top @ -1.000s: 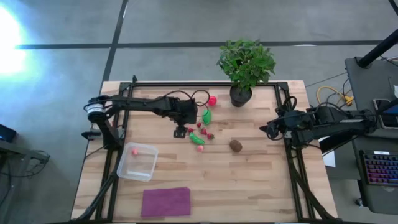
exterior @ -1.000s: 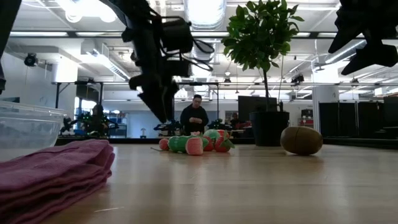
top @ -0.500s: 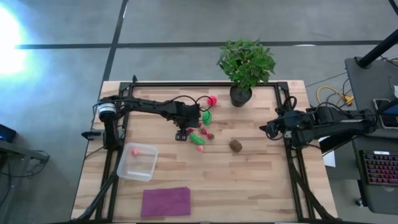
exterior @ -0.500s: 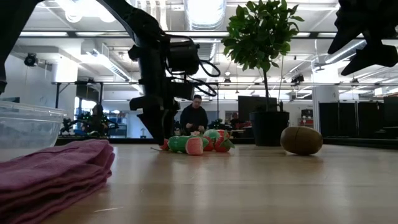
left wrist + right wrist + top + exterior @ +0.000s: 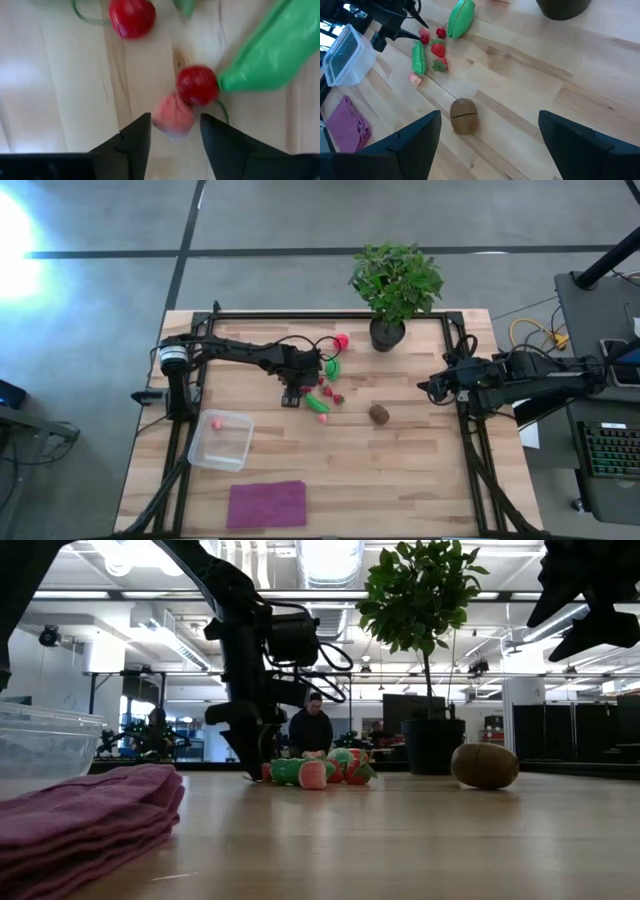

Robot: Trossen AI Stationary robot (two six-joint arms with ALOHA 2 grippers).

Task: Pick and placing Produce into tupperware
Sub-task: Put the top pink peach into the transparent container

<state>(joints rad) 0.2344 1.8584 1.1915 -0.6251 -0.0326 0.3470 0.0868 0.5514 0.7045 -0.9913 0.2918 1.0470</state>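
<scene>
Straddling a pale pink produce piece at frame centre, the left end effector points down, fingers spread, beside a diagonal green pod; right end effector spread, idle.

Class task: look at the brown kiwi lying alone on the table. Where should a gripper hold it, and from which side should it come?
Grip the kiwi across its narrower middle, coming straight down from above. It is oval and lies on its side on the bare table, clear of other produce, so fingers probably fit either side. The open right gripper is nearest.

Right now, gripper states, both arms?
Left gripper: open, fingers either side of a pale pink produce piece, not closed on it.
Right gripper: open, empty, off to the right of the brown kiwi.
</scene>
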